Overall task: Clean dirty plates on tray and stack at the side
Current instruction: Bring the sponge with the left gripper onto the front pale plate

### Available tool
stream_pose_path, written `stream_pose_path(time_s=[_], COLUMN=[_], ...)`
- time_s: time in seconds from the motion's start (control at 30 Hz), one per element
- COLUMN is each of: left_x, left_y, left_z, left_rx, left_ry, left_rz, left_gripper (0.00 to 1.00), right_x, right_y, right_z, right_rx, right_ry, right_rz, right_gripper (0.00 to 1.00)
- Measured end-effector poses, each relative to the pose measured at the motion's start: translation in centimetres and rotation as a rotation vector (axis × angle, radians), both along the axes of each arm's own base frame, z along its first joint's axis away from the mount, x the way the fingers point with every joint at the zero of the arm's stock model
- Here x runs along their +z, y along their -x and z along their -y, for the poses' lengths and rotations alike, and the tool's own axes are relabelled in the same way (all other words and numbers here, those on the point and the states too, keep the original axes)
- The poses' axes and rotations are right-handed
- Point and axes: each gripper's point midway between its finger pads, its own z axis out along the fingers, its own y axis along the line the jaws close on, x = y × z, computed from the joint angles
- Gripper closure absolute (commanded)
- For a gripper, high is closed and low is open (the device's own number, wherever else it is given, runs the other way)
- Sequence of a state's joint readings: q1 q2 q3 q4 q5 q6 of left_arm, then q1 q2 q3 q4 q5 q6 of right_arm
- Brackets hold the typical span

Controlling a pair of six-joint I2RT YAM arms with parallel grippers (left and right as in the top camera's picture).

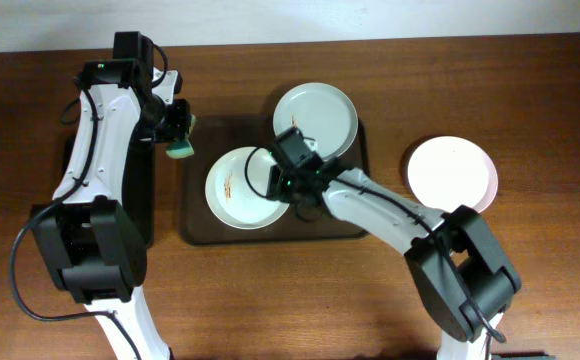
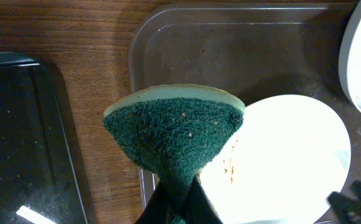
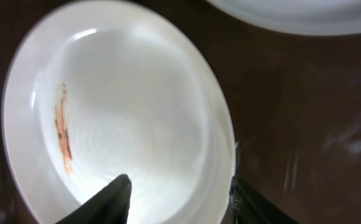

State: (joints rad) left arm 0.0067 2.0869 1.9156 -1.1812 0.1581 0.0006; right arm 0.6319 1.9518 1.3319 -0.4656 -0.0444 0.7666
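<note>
Right claw [image 3: 180, 200] spread over smeared plate [image 3: 137, 118]. Likely stiff, slick, breakable; grip the rim. Left claw [image 2: 175, 208] pinches sponge [image 2: 171, 130].

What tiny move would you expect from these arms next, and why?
Probably the right fingers should close on the rim of the smeared plate, which sits between them, to steady it. The left fingers hold a green sponge close by, ready to wipe the orange-brown smear.
</note>
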Motion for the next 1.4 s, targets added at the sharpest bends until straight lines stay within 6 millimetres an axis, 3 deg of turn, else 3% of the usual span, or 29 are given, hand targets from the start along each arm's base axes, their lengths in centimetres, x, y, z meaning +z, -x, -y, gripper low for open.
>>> stream_pose_path(time_s=[0.17,0.3,0.53,0.67,0.87,1.1,1.3,1.4], left_x=[0.0,0.1,0.1,0.0,-1.8,-2.3,-6.7,-8.7], left_y=[-0.1,-0.3,-0.5,-0.4,0.7,2.7,2.9,3.3], left_z=[0.0,0.0,0.0,0.0,0.4,5.2,8.7,9.3], left_rx=[0.000,0.000,0.000,0.000,-0.015,-0.194,-0.213,-0.216], left_ry=[0.000,0.000,0.000,0.000,0.000,0.023,0.029,0.007], left_rz=[0.006,0.012,0.019,0.017,-0.067,-0.113,-0.090,-0.086], left_gripper=[0.99,0.99,0.99,0.99,0.99,0.99,0.99,0.99], right_x=[0.3,-2.7,-3.0,-3.9,-4.0,-4.0,-4.0,-4.0], right_y=[-2.3,-0.8,-0.8,-0.5,-0.1,-0.1,0.0,0.0], right_z=[3.3,1.9,0.6,0.4,0.4,0.3,0.2,0.2], right_rx=[0.063,0.126,0.103,0.078,0.058,0.059,0.062,0.062], right_ry=[-0.017,-0.044,-0.089,-0.089,-0.091,-0.091,-0.090,-0.090], right_rz=[-0.014,-0.103,-0.123,-0.151,-0.171,-0.171,-0.172,-0.172], right_gripper=[0.56,0.63,0.79,0.96,0.96,0.96,0.96,0.96])
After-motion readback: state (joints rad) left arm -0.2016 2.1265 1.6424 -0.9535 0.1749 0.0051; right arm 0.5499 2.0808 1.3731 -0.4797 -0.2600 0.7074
